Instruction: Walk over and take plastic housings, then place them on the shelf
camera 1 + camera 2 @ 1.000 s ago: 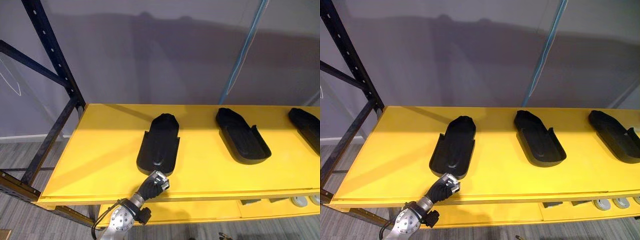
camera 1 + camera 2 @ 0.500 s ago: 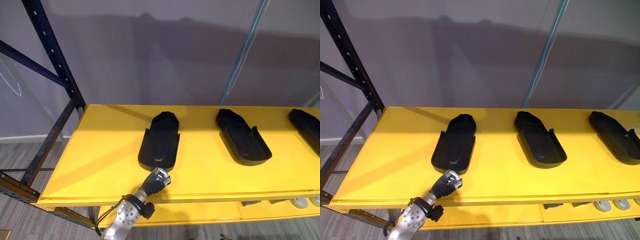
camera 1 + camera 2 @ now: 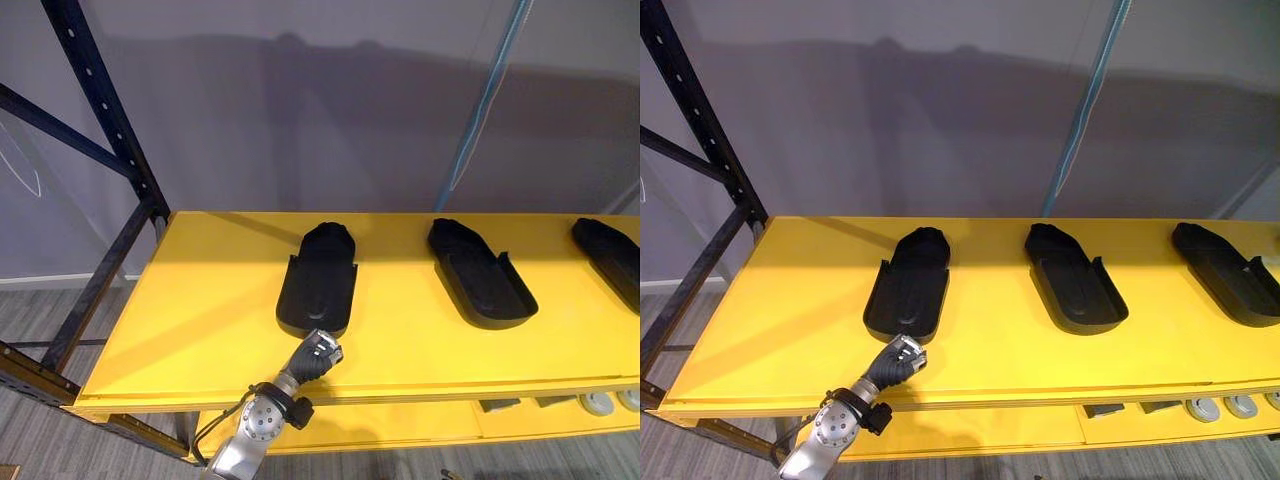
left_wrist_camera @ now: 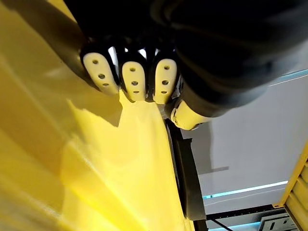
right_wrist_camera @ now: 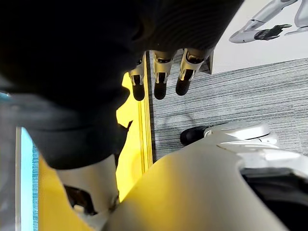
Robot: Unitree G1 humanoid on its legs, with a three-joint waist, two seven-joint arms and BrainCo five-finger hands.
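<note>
The left hand [image 3: 317, 354] was seen curled on nothing, just short of the leftmost plastic housing [image 3: 320, 280] on the yellow shelf [image 3: 200, 310]; the right hand [image 5: 160, 79] was held relaxed.

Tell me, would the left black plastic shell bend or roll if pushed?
Probably stiff: the leftmost black plastic housing holds raised side walls. It would likely slide, not roll, lying flat on the smooth yellow shelf. Hollow, so probably light.
</note>
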